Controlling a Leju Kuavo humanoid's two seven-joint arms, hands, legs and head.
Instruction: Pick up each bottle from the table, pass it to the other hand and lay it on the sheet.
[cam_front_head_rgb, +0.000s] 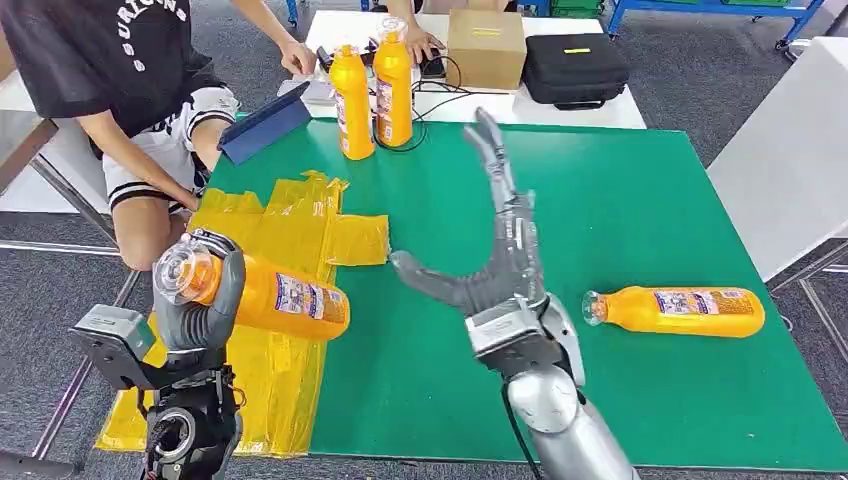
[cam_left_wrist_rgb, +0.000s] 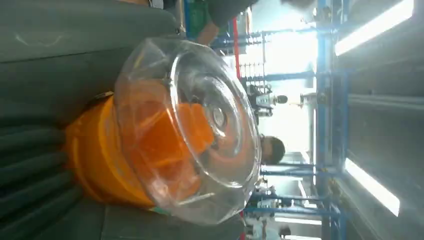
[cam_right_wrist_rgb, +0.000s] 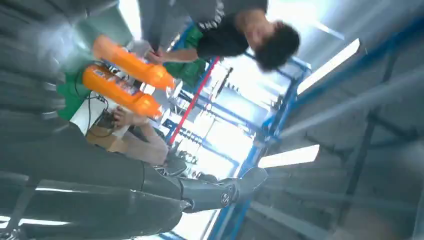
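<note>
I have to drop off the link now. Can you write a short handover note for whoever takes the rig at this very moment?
Left hand: grips an orange plastic bottle with a clear cap, held lying sideways above the crumpled yellow plastic sheet.
Right hand: open, fingers spread, raised over the green table mat.
Another orange bottle lies on its side on the mat to the right. Two more upright orange bottles stand at the mat's far edge.
Done: no bottle lies on the sheet yet.
Left: lay down the held one, then handle the other three.
</note>
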